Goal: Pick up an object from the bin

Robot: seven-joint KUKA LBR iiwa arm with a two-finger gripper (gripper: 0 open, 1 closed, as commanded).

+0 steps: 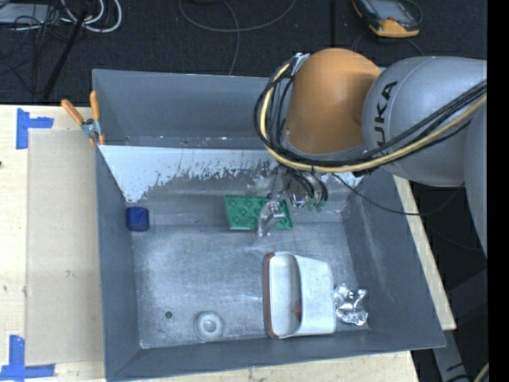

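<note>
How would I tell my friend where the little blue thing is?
Look in the grey bin, at its left wall, toward the back. The blue block sits there alone, left of the green plate. It is the only blue thing in the bin, small and boxy.

The bin (159, 293) is dull grey metal, its floor scuffed pale. The white dish (310, 293) looks smooth and glossy; just right of it lies crinkled shiny foil (350, 306), above it a studded green plastic plate (242, 211).
</note>
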